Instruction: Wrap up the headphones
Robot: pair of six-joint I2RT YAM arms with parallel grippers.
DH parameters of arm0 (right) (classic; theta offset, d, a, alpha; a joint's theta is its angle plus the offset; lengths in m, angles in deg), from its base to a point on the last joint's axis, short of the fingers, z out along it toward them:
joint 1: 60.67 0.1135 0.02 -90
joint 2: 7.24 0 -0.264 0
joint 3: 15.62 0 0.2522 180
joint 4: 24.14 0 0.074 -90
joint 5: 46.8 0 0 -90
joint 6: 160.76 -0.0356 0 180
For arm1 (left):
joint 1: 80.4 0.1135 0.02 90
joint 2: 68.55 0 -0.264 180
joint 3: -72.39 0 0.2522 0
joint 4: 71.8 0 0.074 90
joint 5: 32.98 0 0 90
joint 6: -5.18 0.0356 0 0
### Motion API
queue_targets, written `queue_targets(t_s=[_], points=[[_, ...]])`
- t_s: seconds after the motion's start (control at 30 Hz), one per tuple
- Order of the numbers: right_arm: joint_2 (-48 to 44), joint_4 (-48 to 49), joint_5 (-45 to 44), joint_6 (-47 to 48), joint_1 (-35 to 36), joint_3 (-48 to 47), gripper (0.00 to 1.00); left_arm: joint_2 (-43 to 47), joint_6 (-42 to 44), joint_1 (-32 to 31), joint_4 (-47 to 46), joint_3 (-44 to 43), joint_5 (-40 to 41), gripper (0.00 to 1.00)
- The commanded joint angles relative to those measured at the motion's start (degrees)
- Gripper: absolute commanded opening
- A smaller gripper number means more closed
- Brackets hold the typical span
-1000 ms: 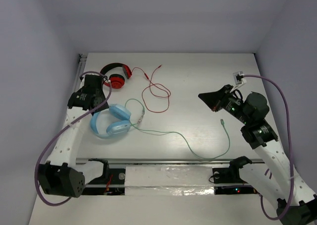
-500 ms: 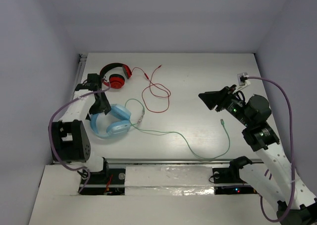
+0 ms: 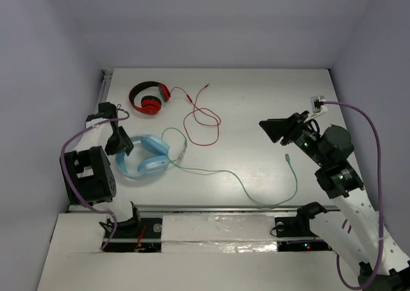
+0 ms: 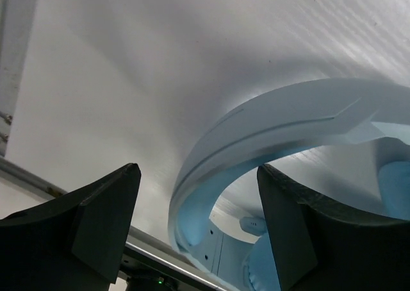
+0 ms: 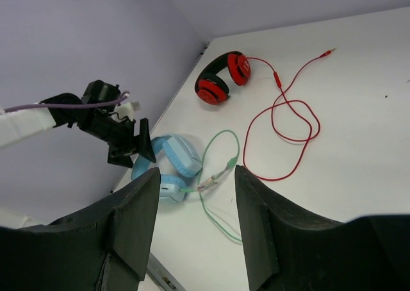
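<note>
Light blue headphones (image 3: pixel 144 156) flat on table, cable (image 3: pixel 256 190) unwound

We take this for a robotics lab, set up as a closed test cell. A plain white table (image 3: pixel 269 105) sits boxed in by lavender walls (image 3: pixel 211 22) on three sides. Two white robot arms, the left arm (image 3: pixel 90 175) and the right arm (image 3: pixel 343 188), stand along a metal rail (image 3: pixel 211 208) at its near edge, each trailing a loose purple cable (image 3: pixel 376 156). Small lights (image 3: pixel 306 246) glow by the bases, probably electronics, though we cannot make them out clearly. The headphones (image 3: pixel 144 159) and a red pair (image 3: pixel 148 97) lie out like test pieces.
</note>
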Motion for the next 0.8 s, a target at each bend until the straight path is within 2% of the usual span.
queue_targets(t_s=[0.0, 0.2, 0.33, 0.63, 0.7, 0.73, 0.77], points=[[-0.9, 0.8, -1.0, 0.6, 0.6, -0.2, 0.56, -0.8, 1.0, -0.3, -1.3, 3.5, -1.8, 0.71], [-0.1, 1.5, 0.5, 0.3, 0.6, -0.2, 0.56, -0.4, 1.6, -4.9, -2.5, 3.9, -2.9, 0.68], [-0.2, 1.6, 0.5, 0.5, 0.6, 0.0, 0.56, -1.3, 1.6, -6.2, -4.4, 2.3, -4.7, 0.52], [0.5, -0.3, -1.4, 2.0, 0.6, -0.9, 0.56, -3.3, 1.8, -6.7, -10.2, 3.1, -8.2, 0.52], [0.5, -0.4, -1.5, 2.1, 0.6, -0.8, 0.55, -3.4, 2.1, -6.7, -10.8, 3.3, -8.7, 0.46], [0.5, -0.6, -2.0, 2.2, 0.6, -1.0, 0.56, -3.2, 2.3, -6.7, -11.3, 3.5, -9.6, 0.38], [0.5, -0.7, -2.1, 2.3, 0.6, -1.1, 0.55, -3.0, 2.2, -6.7, -11.5, 3.5, -9.7, 0.37]])
